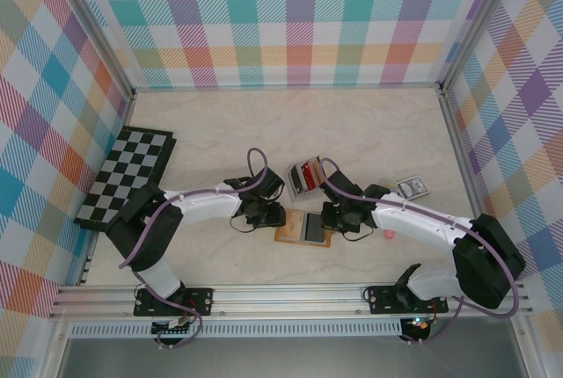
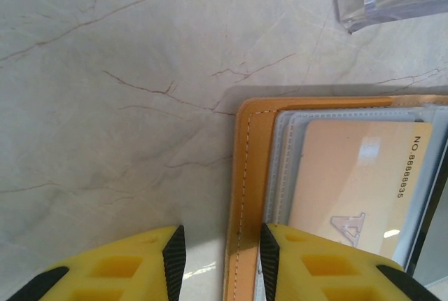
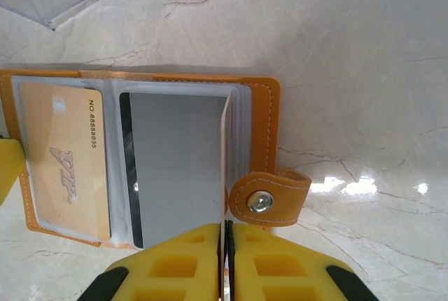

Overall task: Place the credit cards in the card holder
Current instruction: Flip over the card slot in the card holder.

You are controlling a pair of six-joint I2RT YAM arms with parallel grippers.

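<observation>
**Card on edge over the right sleeve: insertion pending**

Right gripper (image 3: 225, 236): fingers pressed together on a thin pale card (image 3: 227, 154), seen edge-on and standing nearly upright. It runs toward 12 o'clock from the fingertips, over the open card holder (image 3: 264, 122). The snap tab (image 3: 269, 199) sits just beside the fingertips at 2 o'clock.

Left gripper (image 2: 220, 245): fingers spread and gripping nothing. They straddle the holder's orange outer border, one pad over the table (image 2: 105, 105) and the other over the sleeve side. I read this as a brace position.

Step in hand (judgement): seat the pinched card in the right-hand sleeve.
- Tip the card flat toward 9 o'clock so its leading edge meets the sleeve mouth, not the clear plastic face.
- Slide along the sleeve's long axis. Release only once most of the card is in.
- Keep clear of the snap tab, and press the left pad down so the holder does not skate on the smooth top.

Containers:
- Card holder, lying open. The left sleeve holds a gold card (image 3: 66, 161) behind clear plastic. The right sleeve shows a grey face with a dark stripe (image 3: 175, 168). I cannot tell whether that is a seated card.
- Clear rack (image 1: 303, 180), at 12 o'clock of the holder in the top view, holds red cards (image 1: 312, 170).
</observation>
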